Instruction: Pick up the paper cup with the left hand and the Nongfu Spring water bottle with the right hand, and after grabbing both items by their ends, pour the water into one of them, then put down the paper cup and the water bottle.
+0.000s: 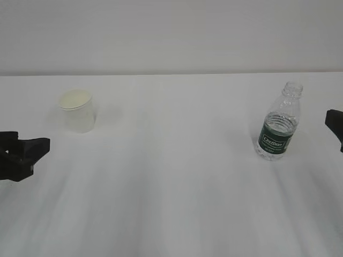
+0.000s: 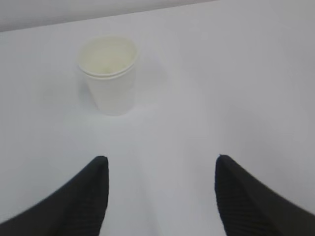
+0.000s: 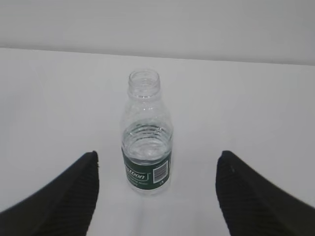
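Observation:
The white paper cup (image 1: 78, 111) stands upright on the table's left side, seen also in the left wrist view (image 2: 109, 76) ahead and left of my open left gripper (image 2: 161, 160). That gripper (image 1: 32, 150) sits low at the left edge, apart from the cup, nothing between its fingers. The capless C'estbon water bottle (image 1: 279, 123) stands upright on the right with clear water in its lower half. In the right wrist view the bottle (image 3: 146, 135) stands just ahead of my open right gripper (image 3: 157, 155), between the lines of its fingers, untouched. Only a black tip of the right hand (image 1: 335, 123) shows.
The white table (image 1: 171, 187) runs back to a pale wall. Bare tabletop lies between the cup and the bottle and toward the front edge.

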You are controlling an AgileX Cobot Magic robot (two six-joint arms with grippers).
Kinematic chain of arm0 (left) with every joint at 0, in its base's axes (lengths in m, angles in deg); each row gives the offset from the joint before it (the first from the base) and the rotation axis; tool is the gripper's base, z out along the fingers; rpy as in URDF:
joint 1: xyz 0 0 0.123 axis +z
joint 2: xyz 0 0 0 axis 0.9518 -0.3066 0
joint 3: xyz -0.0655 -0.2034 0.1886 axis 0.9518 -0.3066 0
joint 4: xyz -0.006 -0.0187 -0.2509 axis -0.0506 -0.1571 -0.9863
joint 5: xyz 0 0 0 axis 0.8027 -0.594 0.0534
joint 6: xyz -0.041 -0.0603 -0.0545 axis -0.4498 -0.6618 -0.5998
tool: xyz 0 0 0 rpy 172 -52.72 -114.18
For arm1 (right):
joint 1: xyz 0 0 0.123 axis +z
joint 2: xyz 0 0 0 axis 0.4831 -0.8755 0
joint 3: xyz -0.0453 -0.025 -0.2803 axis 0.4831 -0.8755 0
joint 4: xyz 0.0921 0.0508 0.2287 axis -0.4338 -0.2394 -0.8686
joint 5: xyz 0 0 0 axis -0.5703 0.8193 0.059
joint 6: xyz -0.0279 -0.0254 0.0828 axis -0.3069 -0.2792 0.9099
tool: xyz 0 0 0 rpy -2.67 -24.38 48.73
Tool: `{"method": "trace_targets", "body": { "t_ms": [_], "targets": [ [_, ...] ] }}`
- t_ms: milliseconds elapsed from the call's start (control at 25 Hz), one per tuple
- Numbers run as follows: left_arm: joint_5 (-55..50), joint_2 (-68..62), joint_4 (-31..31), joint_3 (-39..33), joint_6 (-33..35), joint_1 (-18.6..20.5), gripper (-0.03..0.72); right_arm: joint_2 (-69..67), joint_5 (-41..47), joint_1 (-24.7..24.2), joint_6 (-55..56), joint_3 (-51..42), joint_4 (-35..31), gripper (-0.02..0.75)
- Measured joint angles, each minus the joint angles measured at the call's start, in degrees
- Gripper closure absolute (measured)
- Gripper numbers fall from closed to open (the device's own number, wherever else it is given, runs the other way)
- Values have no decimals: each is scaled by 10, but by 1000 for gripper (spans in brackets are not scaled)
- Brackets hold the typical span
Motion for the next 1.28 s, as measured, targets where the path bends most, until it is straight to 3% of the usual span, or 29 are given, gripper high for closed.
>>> {"method": "trace_targets", "body": {
  "t_ms": [160, 280, 440, 600, 840, 1040, 1280],
  "targets": [
    [80, -29, 4, -40, -29, -2, 204, -37, -16, 0, 26, -1, 7, 190],
    [135, -47, 20, -69, -54, -2, 207, -83, -42, 0, 70, -6, 46, 237],
    [198, -56, 54, -106, -78, -2, 212, -128, -115, 5, 116, -32, 111, 275],
    [238, -57, 87, -128, -95, -2, 214, -147, -182, 6, 127, -57, 132, 280],
    [282, -57, 157, -145, -110, -2, 217, -164, -288, 6, 129, -115, 136, 281],
    [301, -57, 161, -149, -112, -2, 217, -211, -390, 6, 125, -180, 120, 281],
    [324, -57, 161, -149, -113, -2, 218, -279, -457, 6, 110, -184, 86, 281]
  ]
}}
